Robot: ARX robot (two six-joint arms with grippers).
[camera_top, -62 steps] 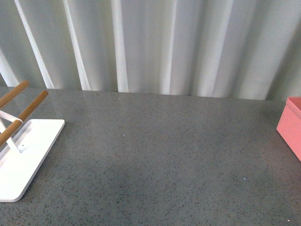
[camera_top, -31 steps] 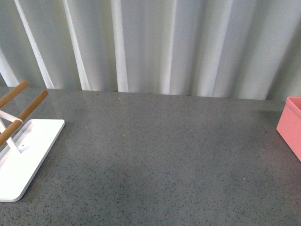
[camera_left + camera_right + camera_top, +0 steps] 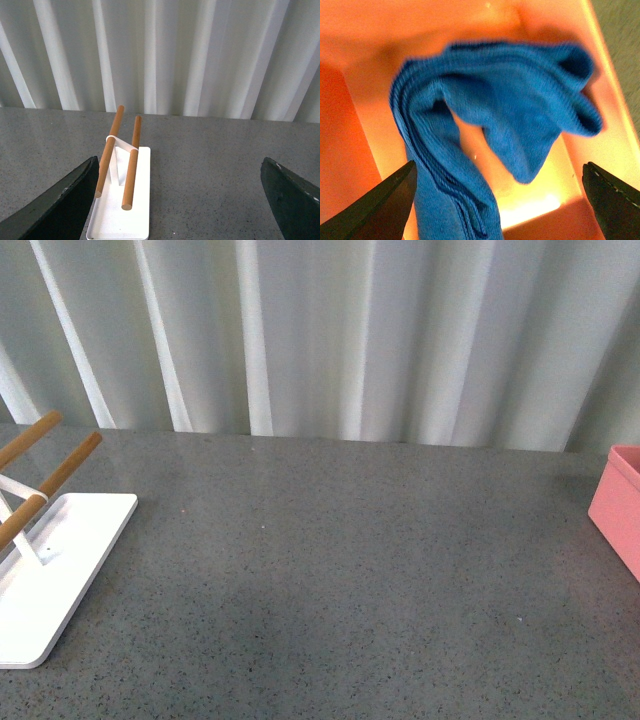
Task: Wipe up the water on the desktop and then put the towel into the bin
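Observation:
The blue towel (image 3: 495, 125) lies crumpled inside the pink bin (image 3: 365, 75), seen from above in the right wrist view. My right gripper (image 3: 500, 210) is open over the bin, its dark fingers (image 3: 380, 210) wide apart on either side of the towel and not touching it. A corner of the bin (image 3: 618, 508) shows at the right edge of the front view. The grey speckled desktop (image 3: 350, 570) fills the front view; I see no water on it. My left gripper (image 3: 185, 200) is open and empty above the desktop (image 3: 210, 175).
A white flat rack base (image 3: 50, 570) with wooden rods (image 3: 60, 472) stands at the left of the desktop; it also shows in the left wrist view (image 3: 125, 210). A white pleated curtain (image 3: 330, 335) hangs behind the table.

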